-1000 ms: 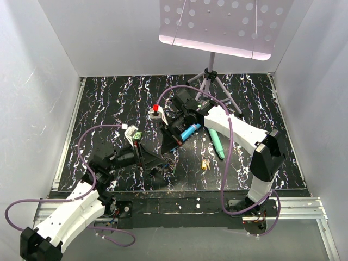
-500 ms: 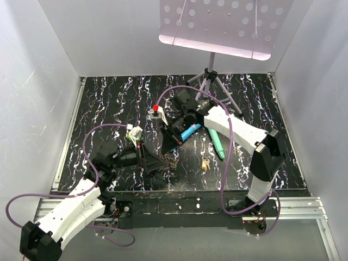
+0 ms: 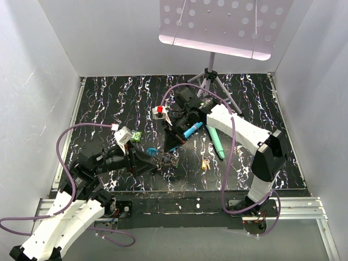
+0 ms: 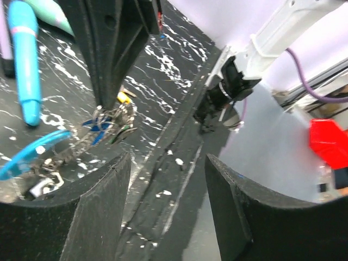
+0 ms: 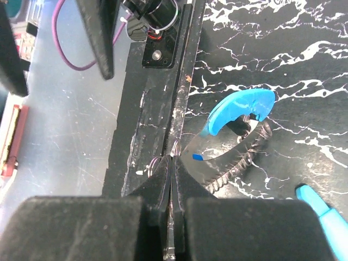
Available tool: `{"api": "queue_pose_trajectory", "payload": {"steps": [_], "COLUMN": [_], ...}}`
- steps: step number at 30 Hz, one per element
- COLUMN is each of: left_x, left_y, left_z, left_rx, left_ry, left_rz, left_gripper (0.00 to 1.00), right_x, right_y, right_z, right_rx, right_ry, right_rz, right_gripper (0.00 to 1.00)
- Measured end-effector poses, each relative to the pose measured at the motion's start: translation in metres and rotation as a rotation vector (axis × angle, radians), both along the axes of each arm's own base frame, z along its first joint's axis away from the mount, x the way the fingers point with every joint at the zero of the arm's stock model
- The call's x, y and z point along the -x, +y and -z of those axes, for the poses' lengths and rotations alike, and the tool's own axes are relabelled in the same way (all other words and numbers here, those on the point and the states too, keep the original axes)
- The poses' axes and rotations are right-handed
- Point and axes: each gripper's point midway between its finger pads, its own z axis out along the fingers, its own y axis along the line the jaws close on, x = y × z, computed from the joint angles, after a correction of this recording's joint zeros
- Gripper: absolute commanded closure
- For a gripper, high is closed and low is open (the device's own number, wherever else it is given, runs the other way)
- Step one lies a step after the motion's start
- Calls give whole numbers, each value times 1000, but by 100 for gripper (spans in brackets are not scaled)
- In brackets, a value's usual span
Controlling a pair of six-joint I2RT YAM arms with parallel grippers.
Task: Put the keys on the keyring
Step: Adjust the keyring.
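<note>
The keyring (image 3: 167, 159) hangs from my right gripper above the table's front, its bright blue curved section (image 5: 242, 106) uppermost and its grey chain-like part (image 5: 239, 163) below. A cluster of keys (image 4: 106, 124) with blue and green heads hangs at its end. My right gripper (image 5: 173, 163) is shut, pinching thin wire loops at that end; in the top view it (image 3: 174, 148) points down onto the ring. My left gripper (image 4: 166, 185) stands open with nothing between its fingers, just left of the ring (image 3: 156, 162). One yellow-headed key (image 3: 205, 163) lies apart to the right.
A light-blue pen (image 3: 190, 130) and a teal stick (image 3: 216, 142) lie behind and right of the keyring. A tripod stand (image 3: 209, 76) with a perforated plate rises at the back. The table's front edge and rail (image 5: 163, 109) run below the ring.
My left gripper has drawn back to the left, away from the keyring, and its jaws stand wider. The blue section now shows beside it. The right gripper stays shut at the ring.
</note>
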Motion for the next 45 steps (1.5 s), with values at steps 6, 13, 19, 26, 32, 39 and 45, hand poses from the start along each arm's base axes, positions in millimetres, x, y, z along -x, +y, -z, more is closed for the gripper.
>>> {"api": "queue_pose_trajectory", "payload": {"steps": [6, 13, 19, 26, 32, 39, 45], "left_x": [-12, -34, -42, -41, -37, -37, -39], "left_y": [7, -16, -27, -33, -35, -37, -39], "left_z": [-1, 6, 8, 1, 11, 15, 18], "left_rx": [-92, -121, -104, -69, -68, -65, -68], "left_ry": [-201, -221, -229, -257, -226, -208, -194], "left_rz": [-3, 101, 137, 171, 198, 210, 219], "left_gripper": [62, 69, 70, 73, 74, 89, 88], "right_x": [7, 11, 14, 17, 18, 20, 22], "right_y": [-9, -13, -14, -14, -14, -15, -17], "right_z": [-11, -18, -22, -26, -27, -28, -28], "right_rx": [-91, -165, -196, -213, -220, -214, -201], "right_ry": [-122, -211, -231, -222, -213, -200, -185], "right_rz": [-104, -195, -225, -235, -236, -236, -233], "right_gripper": [99, 99, 99, 99, 99, 99, 99]}}
